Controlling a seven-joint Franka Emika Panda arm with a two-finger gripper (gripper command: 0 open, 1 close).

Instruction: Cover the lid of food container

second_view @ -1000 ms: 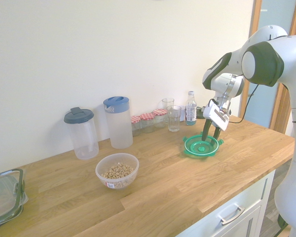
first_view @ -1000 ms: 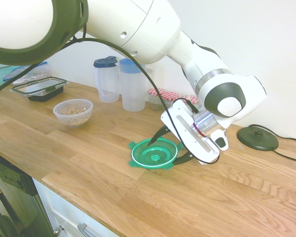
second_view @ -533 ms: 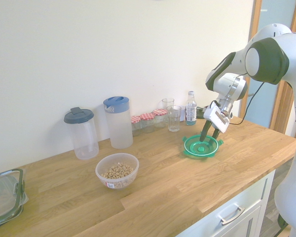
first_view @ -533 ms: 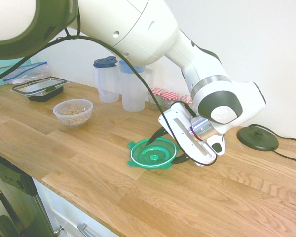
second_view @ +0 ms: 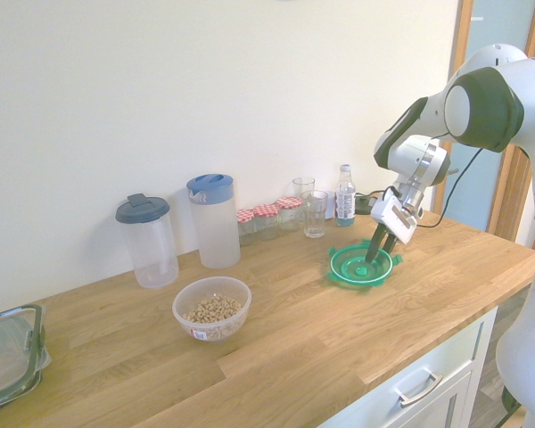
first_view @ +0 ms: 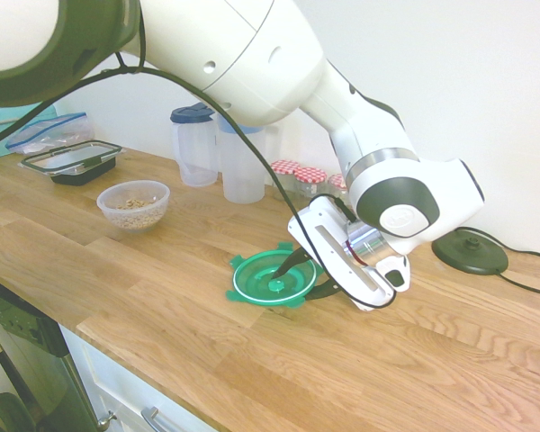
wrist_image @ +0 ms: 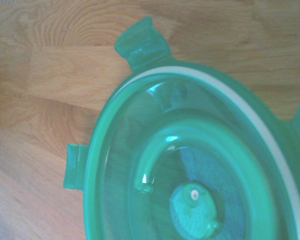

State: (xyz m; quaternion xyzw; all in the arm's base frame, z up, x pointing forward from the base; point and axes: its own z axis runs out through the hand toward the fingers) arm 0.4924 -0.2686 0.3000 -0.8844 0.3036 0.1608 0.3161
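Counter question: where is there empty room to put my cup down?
Bare wood lies between the cereal bowl and the green lid, and along the counter's front edge. It is crowded by the wall, where pitchers, jars, glasses and a bottle stand.

Lid (first_view: 272,277) on counter (first_view: 117,288) under my claw (first_view: 297,274). Food container (first_view: 133,205) at lid's 10 o'clock, well apart. Two pitchers (first_view: 241,157) behind, at 12 o'clock.

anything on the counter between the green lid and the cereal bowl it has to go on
Nothing visible does. The green lid sits tilted at the hand, and the wooden counter from it to the cereal bowl is bare. The two jugs and the jars stand back by the wall.
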